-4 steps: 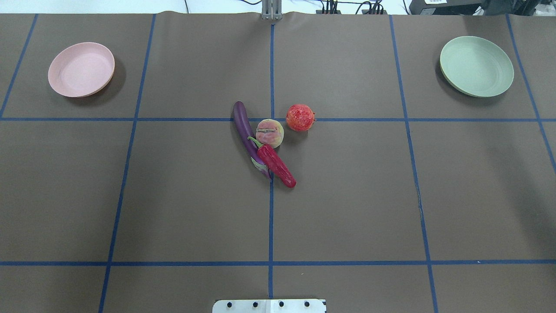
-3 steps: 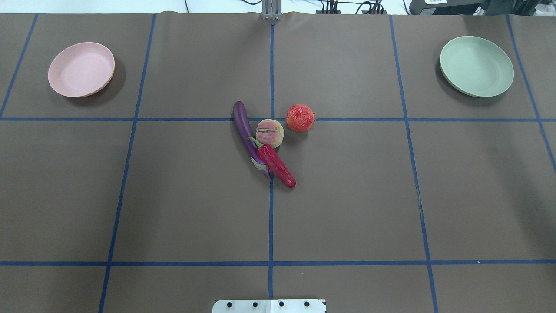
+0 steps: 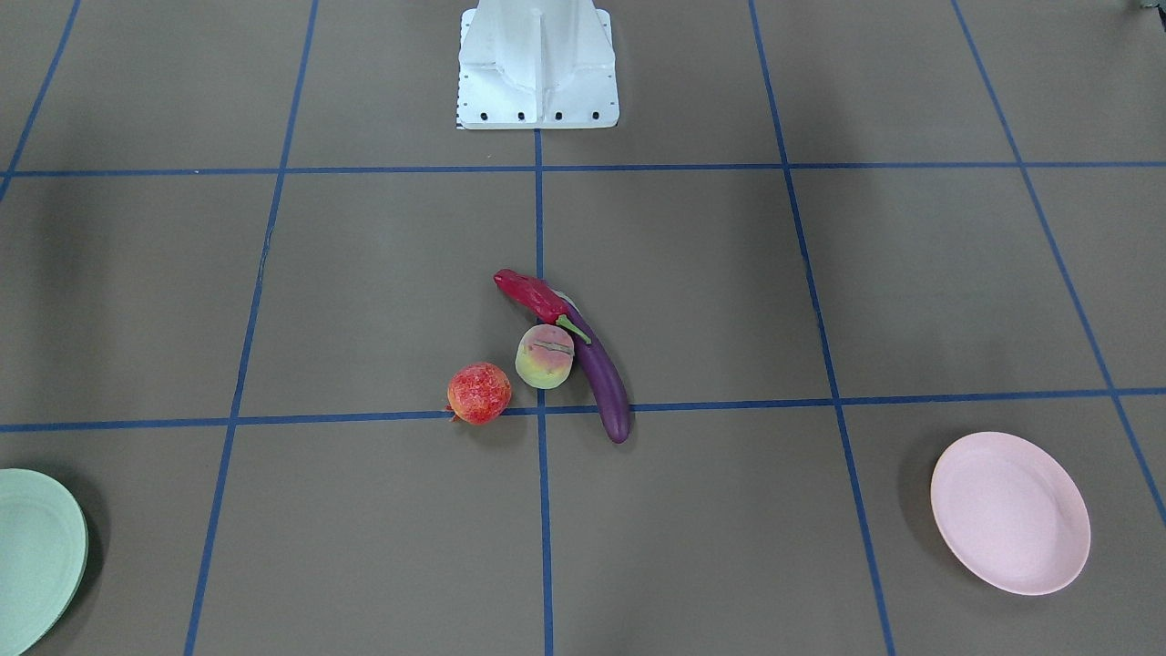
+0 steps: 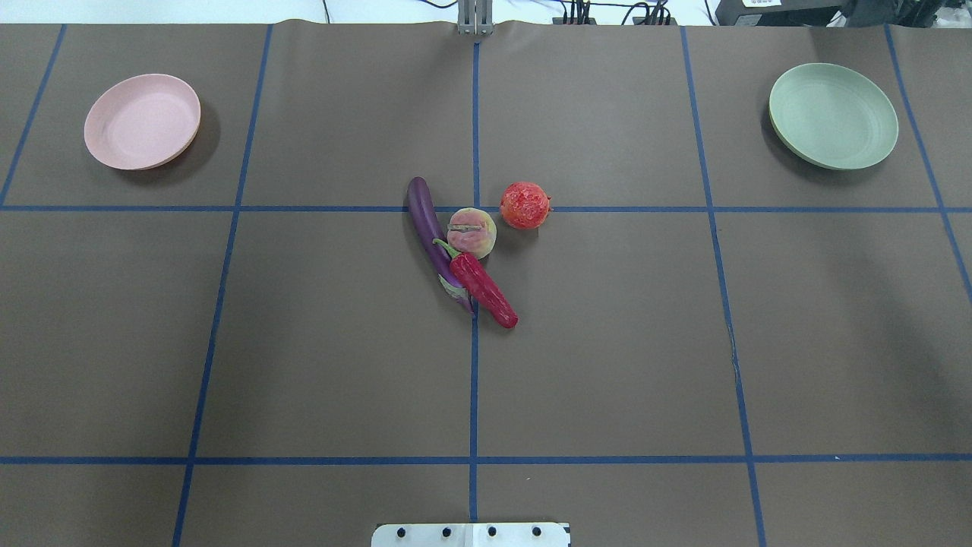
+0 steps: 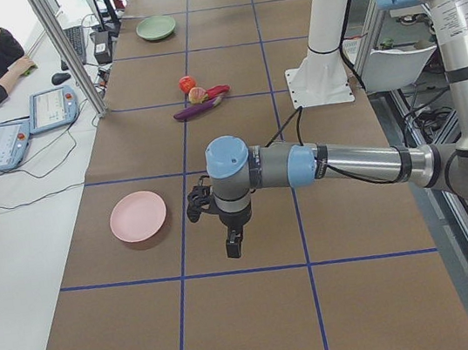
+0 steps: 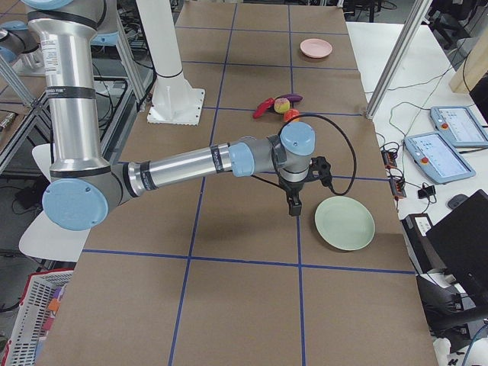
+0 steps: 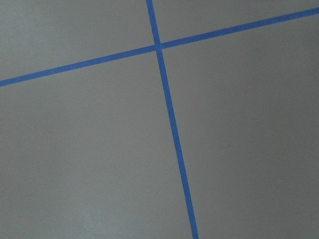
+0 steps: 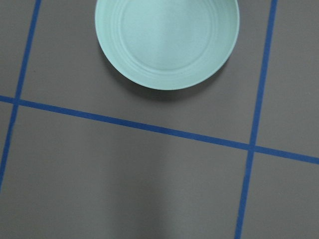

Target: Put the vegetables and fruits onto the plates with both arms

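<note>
Eggplant (image 4: pixel 430 228), chili (image 4: pixel 484 289) and peach (image 4: pixel 471 232) lay bunched together mid-frame, pomegranate (image 4: pixel 525 205) just beside; pink plate (image 4: pixel 142 121) upper left, green plate (image 4: pixel 833 115) upper right. I couldn't tell whether the left arm (image 5: pixel 364 162) or right arm (image 6: pixel 183 162) had its jaws open. I judged that grabbing the chili could drag the eggplant or roll the peach.

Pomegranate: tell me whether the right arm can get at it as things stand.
Probably yes. The pomegranate lies rightmost with nothing on top of it, and only bare table lies between it and the right hand, hanging beside the green plate.
</note>
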